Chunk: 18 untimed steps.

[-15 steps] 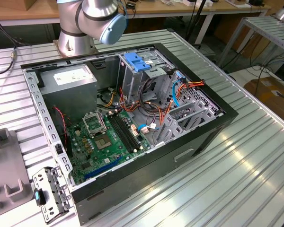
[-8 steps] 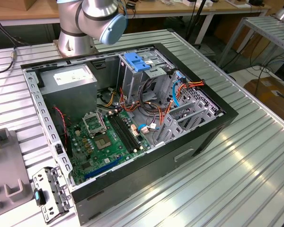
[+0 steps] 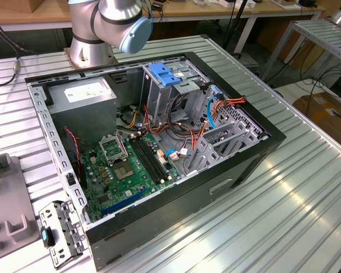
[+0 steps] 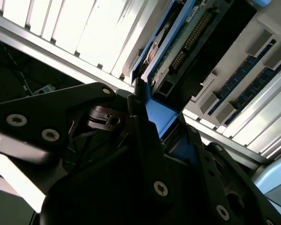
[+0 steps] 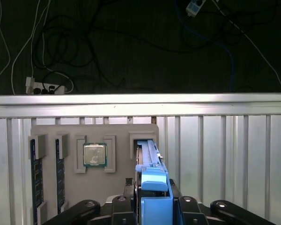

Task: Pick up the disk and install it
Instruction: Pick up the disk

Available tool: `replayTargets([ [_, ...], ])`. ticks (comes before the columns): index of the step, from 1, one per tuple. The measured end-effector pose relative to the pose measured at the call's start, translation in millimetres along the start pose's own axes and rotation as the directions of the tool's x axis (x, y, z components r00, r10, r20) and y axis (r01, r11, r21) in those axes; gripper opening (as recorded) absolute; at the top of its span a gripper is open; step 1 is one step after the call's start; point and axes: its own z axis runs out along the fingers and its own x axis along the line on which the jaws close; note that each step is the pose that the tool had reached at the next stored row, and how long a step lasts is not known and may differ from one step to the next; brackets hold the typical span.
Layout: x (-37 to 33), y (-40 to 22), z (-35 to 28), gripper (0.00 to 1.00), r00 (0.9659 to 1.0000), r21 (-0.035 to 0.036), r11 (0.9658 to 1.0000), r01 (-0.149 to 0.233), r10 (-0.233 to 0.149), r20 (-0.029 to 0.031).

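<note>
Claw clamped on the disk — pick-up step, I judge.
It stands on edge in the grey tray — freeing it calls for a straight pull.

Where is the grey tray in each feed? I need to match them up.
Exterior view: tray at the exterior view's left edge, beside the case.
First wrist view: tray on the table, disk standing in its slot.
Second wrist view: tray behind the disk, memory sticks in it.
Shared landmark: the ribbed table.
</note>
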Motion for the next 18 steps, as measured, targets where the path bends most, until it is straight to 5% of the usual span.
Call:
replayTargets([
  [4,-0.1,-0.1,-6.7,0.37,1.0,0.0003,1.0,0.0,0.0,0.0],
  [18,-0.1,-0.1,-8.0,0.37,1.0,0.0,1.0,0.0,0.0,-0.0001],
])
